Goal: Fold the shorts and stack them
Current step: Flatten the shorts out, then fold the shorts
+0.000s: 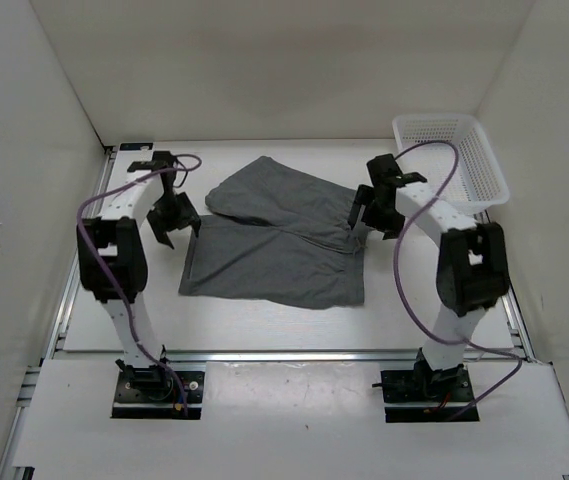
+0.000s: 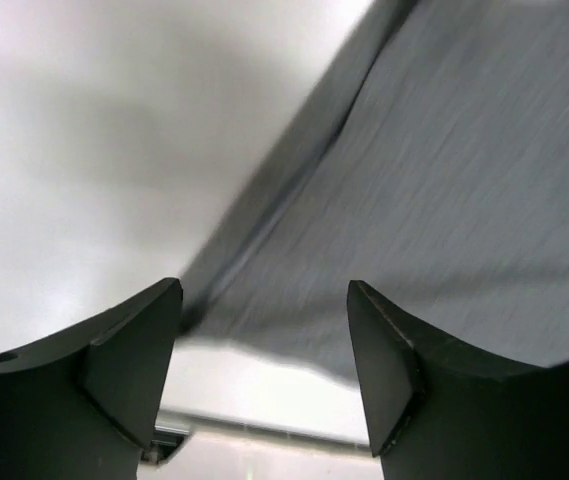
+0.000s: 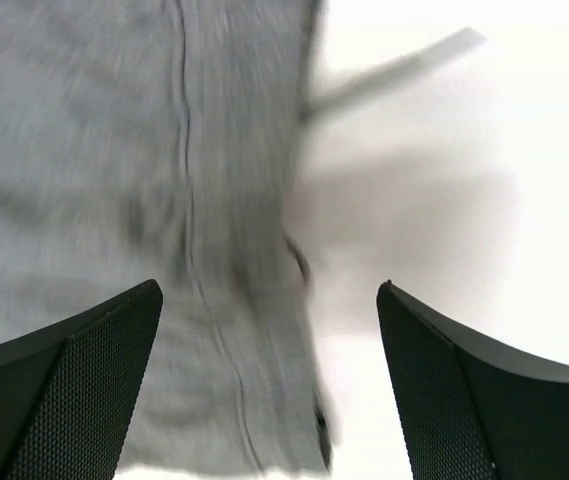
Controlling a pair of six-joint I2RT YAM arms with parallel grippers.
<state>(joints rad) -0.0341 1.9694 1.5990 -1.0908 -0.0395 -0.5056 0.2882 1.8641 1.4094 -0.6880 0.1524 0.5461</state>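
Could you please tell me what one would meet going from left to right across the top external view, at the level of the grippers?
Left black two-finger gripper → plain grey fabric shorts → right black two-finger gripper → white plastic mesh basket.

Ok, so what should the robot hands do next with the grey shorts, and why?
Probably lower both grippers a little and pinch the side edges of the shorts, ready for a fold. The left gripper and the right gripper are both open and empty, one at each side of the shorts, which lie flat on the table.
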